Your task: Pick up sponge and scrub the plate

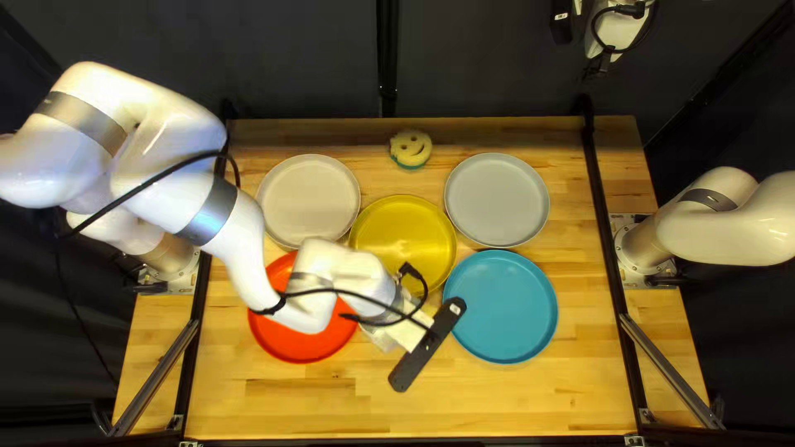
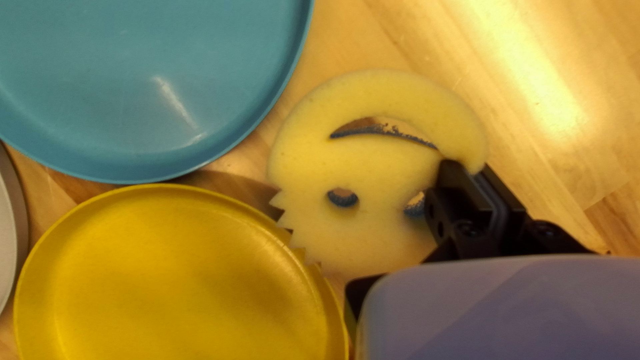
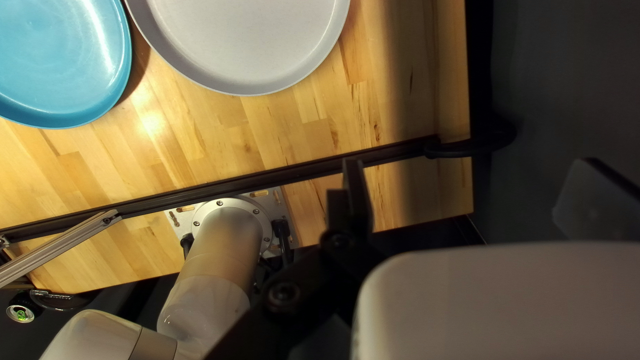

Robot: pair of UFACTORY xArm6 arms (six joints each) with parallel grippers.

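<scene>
Yellow sponge partly hidden | left pincer pinching it | right pincer spread, one finger blurred

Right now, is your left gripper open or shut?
Shut: my left gripper pinches the yellow smiley sponge by its edge between its black fingers.

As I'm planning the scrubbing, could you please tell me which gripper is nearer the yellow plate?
Left: my left gripper is just beside the yellow plate, while my right gripper is raised well away from it.
</scene>
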